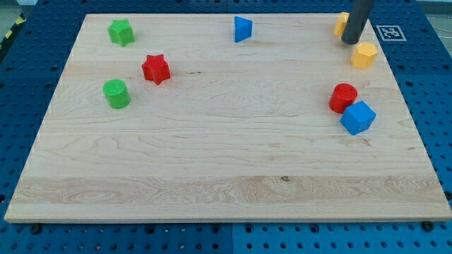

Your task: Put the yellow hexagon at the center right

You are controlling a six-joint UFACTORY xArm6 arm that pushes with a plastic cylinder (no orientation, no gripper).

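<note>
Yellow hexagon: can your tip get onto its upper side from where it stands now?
Probably yes. My tip sits just up and left of the yellow hexagon, with bare board between them. The other yellow block, partly hidden behind the rod, lies away from that path.

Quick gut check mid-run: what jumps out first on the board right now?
My tip stands at the view's top right, between a yellow block partly hidden behind the rod and the yellow hexagon. Below them, a red cylinder touches a blue cube at the right edge of the wooden board.
</note>
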